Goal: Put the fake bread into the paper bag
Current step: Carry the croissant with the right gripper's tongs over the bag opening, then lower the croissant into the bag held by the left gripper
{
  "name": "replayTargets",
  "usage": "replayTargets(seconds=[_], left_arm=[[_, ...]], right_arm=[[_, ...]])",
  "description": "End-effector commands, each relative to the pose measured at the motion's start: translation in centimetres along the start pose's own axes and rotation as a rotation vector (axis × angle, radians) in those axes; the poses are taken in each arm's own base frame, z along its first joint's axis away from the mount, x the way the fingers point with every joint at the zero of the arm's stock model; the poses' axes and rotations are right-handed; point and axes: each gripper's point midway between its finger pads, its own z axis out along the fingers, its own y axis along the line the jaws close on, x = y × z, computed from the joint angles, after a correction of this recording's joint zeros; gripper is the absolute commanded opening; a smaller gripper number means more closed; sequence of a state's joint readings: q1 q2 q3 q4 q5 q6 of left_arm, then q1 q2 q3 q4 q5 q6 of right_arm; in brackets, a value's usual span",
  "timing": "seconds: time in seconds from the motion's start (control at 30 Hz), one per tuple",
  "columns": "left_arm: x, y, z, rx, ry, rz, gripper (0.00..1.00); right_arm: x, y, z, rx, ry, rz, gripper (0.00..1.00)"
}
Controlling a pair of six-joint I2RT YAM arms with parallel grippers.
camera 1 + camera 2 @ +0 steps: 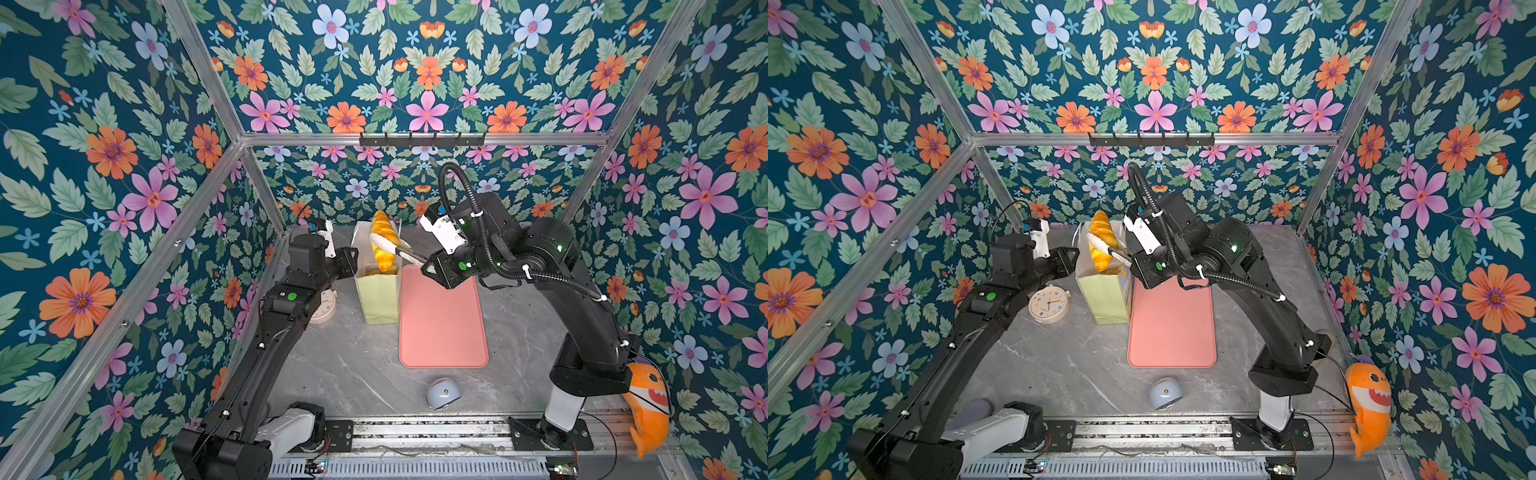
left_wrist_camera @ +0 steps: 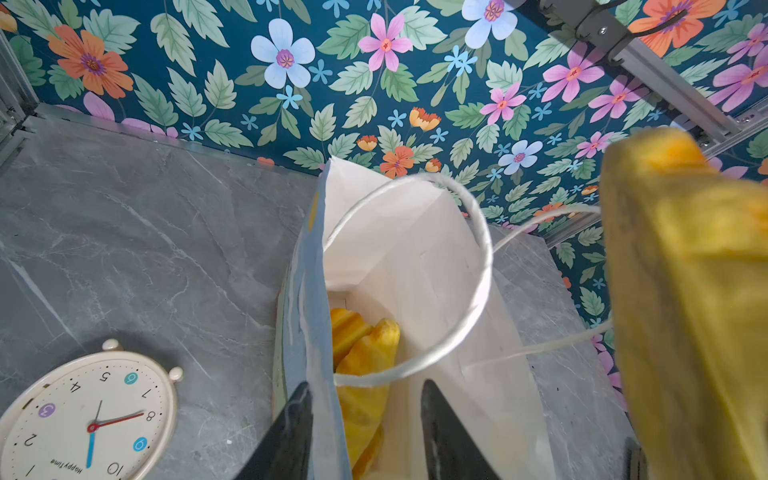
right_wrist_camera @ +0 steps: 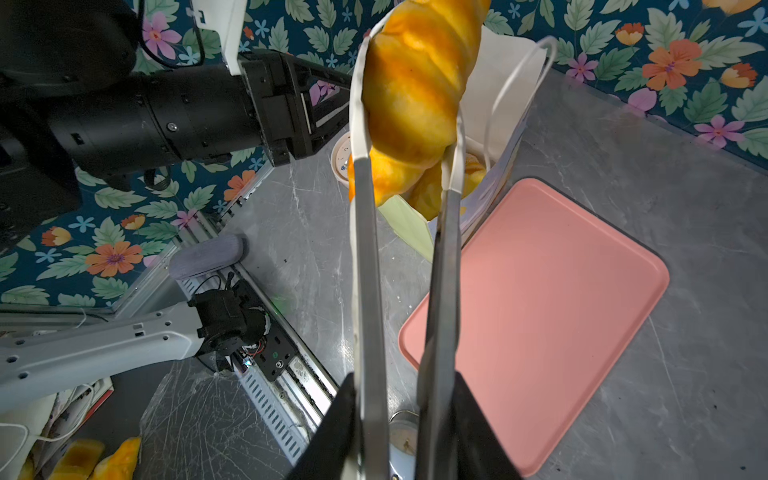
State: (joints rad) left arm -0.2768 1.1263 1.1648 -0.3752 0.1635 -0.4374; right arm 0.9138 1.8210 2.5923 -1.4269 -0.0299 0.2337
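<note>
1. While the right tool (image 3: 403, 386) squeezes the tongs (image 3: 365, 249), a shiny, golden, ridged croissant (image 3: 415, 83) hangs pinched in them just above the paper bag (image 1: 380, 299).
2. More golden bread (image 2: 361, 357) lies inside.
3. The left tool (image 2: 366, 386) gapes across the bag's wall.

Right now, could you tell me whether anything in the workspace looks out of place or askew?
Yes: in the right wrist view, two yellow-orange pieces that look like fake bread lie off the table, beyond the front rail. The clock also lies flat on its back.
</note>
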Motion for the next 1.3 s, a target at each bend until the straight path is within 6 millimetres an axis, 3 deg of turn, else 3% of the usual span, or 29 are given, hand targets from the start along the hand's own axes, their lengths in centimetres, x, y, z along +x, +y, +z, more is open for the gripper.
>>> replayTargets(seconds=[0.0,0.2,0.43,0.97,1.27], left_arm=[[-0.2,-0.3,0.0,0.011,-0.004,0.007,0.44],[-0.3,-0.3,0.0,0.014,-0.005,0.006,0.44],[-0.3,-0.3,0.1,0.014,-0.006,0.005,0.44],[0.2,-0.1,0.7,0.011,0.008,-0.003,0.44],[0.3,0.0,0.7,0.008,0.01,-0.003,0.44]], right_arm=[[-1.3,1.0,-0.7,-0.049,-0.063,-0.005,0.32],[-1.4,0.3,0.1,-0.012,-0.069,-0.01,0.33],[-1.1,-1.5,2.7,0.094,-0.027,0.005,0.32],[-0.1,-2.4,8.9,0.221,0.065,-0.048,0.32],[-0.1,-1.6,8.9,0.175,0.072,-0.031,0.32]])
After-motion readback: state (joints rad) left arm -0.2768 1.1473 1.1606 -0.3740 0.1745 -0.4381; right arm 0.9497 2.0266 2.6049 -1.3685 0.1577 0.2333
